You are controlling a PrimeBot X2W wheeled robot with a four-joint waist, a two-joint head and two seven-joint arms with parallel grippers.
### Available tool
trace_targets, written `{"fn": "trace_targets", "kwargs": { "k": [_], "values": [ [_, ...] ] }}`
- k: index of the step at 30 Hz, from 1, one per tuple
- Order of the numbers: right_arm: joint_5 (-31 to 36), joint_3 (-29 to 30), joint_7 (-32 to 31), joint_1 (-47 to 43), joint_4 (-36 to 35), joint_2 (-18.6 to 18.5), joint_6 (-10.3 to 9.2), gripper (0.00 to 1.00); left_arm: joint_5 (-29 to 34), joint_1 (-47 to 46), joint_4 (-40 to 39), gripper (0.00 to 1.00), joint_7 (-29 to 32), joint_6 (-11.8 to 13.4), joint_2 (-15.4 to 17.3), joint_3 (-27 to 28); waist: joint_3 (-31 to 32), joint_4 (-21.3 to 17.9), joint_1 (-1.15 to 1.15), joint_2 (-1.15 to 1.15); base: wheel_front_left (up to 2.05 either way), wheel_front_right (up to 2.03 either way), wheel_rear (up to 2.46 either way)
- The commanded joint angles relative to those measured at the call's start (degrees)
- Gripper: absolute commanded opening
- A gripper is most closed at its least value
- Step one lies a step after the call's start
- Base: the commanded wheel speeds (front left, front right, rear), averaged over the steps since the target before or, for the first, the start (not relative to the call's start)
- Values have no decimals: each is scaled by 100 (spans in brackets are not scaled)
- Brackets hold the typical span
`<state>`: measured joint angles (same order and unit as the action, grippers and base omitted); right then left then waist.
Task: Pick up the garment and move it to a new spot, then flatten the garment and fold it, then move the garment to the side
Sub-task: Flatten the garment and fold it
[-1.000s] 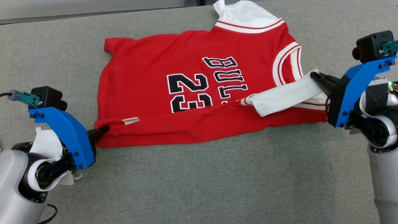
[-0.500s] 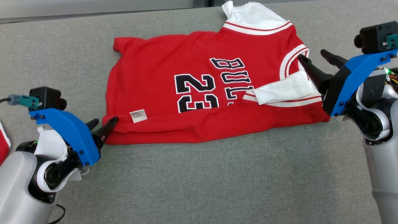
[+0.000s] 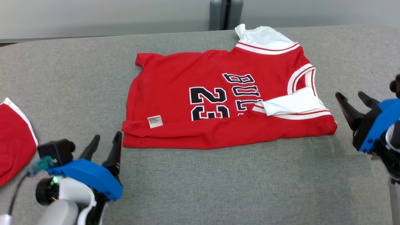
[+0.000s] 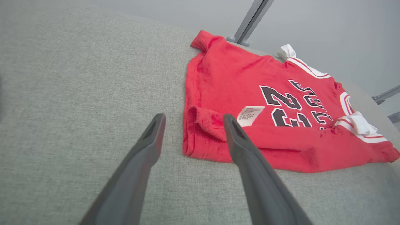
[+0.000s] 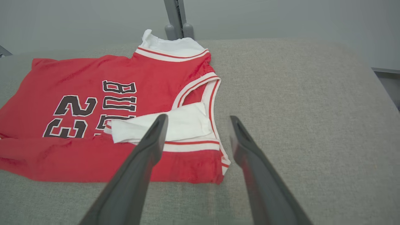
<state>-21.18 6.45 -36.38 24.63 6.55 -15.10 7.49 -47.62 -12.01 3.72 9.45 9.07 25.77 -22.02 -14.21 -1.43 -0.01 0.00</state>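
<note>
— Well, head view: garment (image 3: 225,131) lies toward the far edge of the worktop (image 3: 218,187); left gripper (image 3: 106,139) and right gripper (image 3: 350,97) gape wide, empty.
— Left wrist view: I'd catch both layers at the hem corner (image 4: 203,122).
— Right wrist view: mind the loose white flap (image 5: 187,122).

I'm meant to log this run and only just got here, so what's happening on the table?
A two-armed robot is folding a red jersey on the grey table. The jersey lies flat with its near edge folded up over part of the number. Both grippers are open and hold nothing: the left gripper sits by the jersey's near left corner, the right gripper off its right end. Another red garment lies at the far left.
</note>
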Motion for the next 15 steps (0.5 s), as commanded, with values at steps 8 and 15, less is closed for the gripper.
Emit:
{"fn": "trace_targets", "kwargs": {
  "k": [8,15],
  "values": [
    [442,652,200,-678,-13,452,1,100,619,18,660,100,-725,44,-410,-463,16,48,1,0,0,0,0],
    [891,806,385,-485,477,767,1,100,1038,-571,1445,100,-727,234,-599,-730,-133,9,1,0,0,0,0]
  ]
}}
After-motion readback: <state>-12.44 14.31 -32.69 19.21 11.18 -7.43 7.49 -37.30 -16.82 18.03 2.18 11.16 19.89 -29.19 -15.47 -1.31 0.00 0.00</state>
